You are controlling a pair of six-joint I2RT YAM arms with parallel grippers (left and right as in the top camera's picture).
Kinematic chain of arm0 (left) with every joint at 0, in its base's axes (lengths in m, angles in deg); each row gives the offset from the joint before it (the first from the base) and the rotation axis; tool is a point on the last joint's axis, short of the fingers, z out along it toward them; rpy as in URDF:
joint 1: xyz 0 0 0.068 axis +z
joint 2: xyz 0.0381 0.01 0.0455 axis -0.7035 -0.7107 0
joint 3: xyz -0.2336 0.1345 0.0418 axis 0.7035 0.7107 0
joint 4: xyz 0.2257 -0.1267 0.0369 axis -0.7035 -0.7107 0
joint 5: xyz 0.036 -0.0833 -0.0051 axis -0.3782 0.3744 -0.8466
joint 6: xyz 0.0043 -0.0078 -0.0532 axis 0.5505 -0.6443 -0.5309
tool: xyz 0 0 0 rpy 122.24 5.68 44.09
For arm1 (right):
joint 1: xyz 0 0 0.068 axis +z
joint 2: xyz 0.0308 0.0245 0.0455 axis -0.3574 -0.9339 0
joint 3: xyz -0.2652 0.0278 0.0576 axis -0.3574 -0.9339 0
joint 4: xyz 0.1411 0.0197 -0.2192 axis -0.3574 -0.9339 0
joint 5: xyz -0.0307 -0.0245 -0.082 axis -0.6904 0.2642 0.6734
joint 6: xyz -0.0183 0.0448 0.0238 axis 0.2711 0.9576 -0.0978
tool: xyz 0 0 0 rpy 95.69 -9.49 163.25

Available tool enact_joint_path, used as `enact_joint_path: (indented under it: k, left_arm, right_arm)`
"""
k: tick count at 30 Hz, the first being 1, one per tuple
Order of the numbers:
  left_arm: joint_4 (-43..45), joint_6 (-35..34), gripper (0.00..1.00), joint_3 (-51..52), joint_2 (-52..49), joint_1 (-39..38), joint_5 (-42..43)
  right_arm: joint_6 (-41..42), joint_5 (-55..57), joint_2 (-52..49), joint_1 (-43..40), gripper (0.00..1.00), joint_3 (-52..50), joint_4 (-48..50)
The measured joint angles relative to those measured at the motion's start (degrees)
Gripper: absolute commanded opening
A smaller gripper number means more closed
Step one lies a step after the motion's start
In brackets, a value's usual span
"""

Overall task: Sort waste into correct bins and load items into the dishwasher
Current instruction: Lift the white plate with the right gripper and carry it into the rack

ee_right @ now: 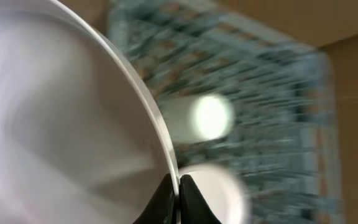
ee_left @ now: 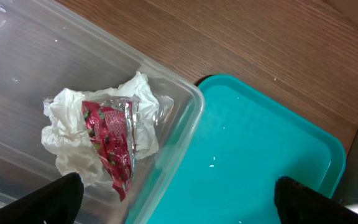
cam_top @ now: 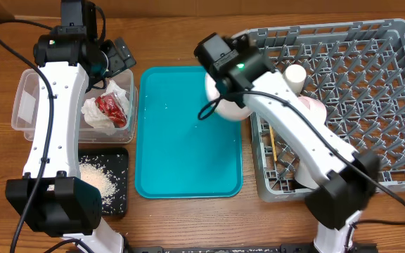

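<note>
Right gripper [ee_right: 178,186]: clamped tight on the rim of the pale pink plate [ee_right: 61,124], fingers meeting at 6 o'clock in the wrist view.
Plate position: at 2 o'clock of the teal tray [cam_top: 188,154], against the left wall of the grey dish rack [cam_top: 371,105], mostly hidden under the arm.
Left gripper [ee_left: 179,199]: spread wide, holding nothing, over the clear tub [cam_top: 21,105] where its side meets the teal tray.
Clear tub: at 10 o'clock of the teal tray; holds the crumpled napkin [ee_left: 67,137] with the red wrapper [ee_left: 107,140] lying on it.
Black tray [cam_top: 118,197]: at 8 o'clock of the teal tray; food crumbs [cam_top: 93,179] heaped inside.
Dish rack: at 3 o'clock of the teal tray; cream cup [cam_top: 295,75] near its 10 o'clock corner, bowl [cam_top: 313,107] just beside at the cup's 5 o'clock.
Desk [cam_top: 174,28]: wood, carrying all of it.
</note>
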Motion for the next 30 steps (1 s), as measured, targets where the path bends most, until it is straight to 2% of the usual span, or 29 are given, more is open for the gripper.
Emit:
enact_joint_path:
  k: [3,11,19,25,30]
  left_arm:
    - [0.0,0.0,1.00,0.0,0.0,0.0,0.0]
    - [0.0,0.0,1.00,0.0,0.0,0.0,0.0]
    - [0.0,0.0,1.00,0.0,0.0,0.0,0.0]
    - [0.0,0.0,1.00,0.0,0.0,0.0,0.0]
    - [0.0,0.0,1.00,0.0,0.0,0.0,0.0]
  right_arm:
    - [0.0,9.9,1.7,-0.1,0.04,0.2,-1.7]
    - [-0.2,17.6,1.7,-3.7,0.04,0.2,-5.4]
    - [-0.2,11.8,1.7,-8.6,0.04,0.2,-8.5]
    - [-0.2,3.5,1.7,-8.7,0.04,0.2,-10.1]
    - [-0.2,1.2,1.7,-8.8,0.04,0.2,-13.2]
